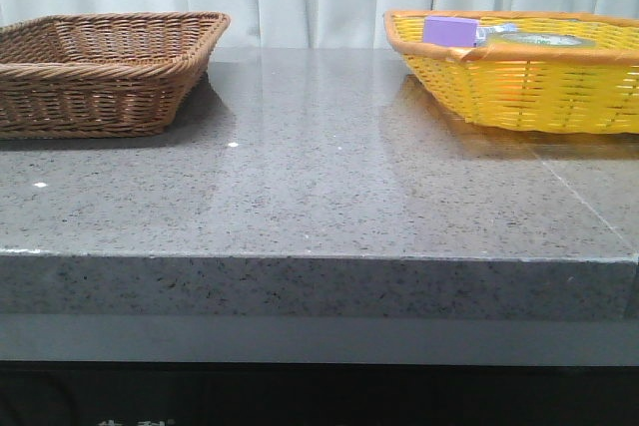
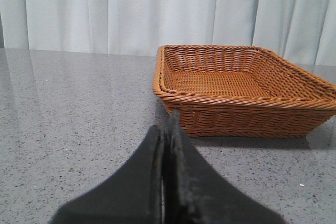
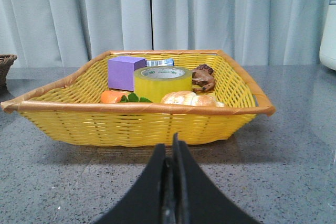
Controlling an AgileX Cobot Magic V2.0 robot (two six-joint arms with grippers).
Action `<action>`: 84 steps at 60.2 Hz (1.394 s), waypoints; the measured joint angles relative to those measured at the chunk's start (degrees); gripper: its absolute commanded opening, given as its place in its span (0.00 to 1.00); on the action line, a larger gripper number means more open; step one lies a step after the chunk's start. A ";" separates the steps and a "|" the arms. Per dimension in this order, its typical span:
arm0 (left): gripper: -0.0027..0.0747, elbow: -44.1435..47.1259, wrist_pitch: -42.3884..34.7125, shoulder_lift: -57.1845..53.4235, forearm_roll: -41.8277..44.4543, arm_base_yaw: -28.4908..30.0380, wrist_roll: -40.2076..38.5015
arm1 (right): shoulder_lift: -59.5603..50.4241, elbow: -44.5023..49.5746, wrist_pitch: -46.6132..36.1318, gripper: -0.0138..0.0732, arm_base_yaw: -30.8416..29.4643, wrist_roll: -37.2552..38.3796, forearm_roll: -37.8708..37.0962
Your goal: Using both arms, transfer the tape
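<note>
The tape (image 3: 162, 82), a wide translucent yellow roll with a white core and green lettering, lies flat in the yellow basket (image 3: 136, 121) beside the purple box (image 3: 125, 73). In the front view only its top rim (image 1: 544, 40) shows above the yellow basket's wall (image 1: 519, 87). My right gripper (image 3: 171, 148) is shut and empty, low over the table just in front of that basket. My left gripper (image 2: 165, 129) is shut and empty, in front of the brown wicker basket (image 2: 247, 109). Neither arm shows in the front view.
The yellow basket also holds an orange carrot (image 3: 112, 96), a bread roll (image 3: 186, 98) and a brown figure (image 3: 203, 77). The brown basket (image 1: 100, 72) stands at the back left of the grey stone table (image 1: 319, 187). Pale curtains hang behind.
</note>
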 measured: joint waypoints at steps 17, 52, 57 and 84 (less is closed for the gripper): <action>0.01 0.00 -2.61 0.00 -1.82 0.00 0.00 | 0.00 -3.00 -0.58 0.08 0.00 0.00 0.00; 0.01 -37.75 30.15 10.83 -2.41 -0.09 0.00 | 11.98 -39.07 28.01 0.08 0.00 0.00 0.00; 0.01 -41.64 33.84 14.81 -2.41 -0.56 0.00 | 16.16 -42.97 31.18 0.08 0.00 0.00 0.00; 0.01 -43.18 36.83 25.27 -3.50 -5.39 0.00 | 28.74 -44.91 38.83 0.08 0.00 0.00 0.00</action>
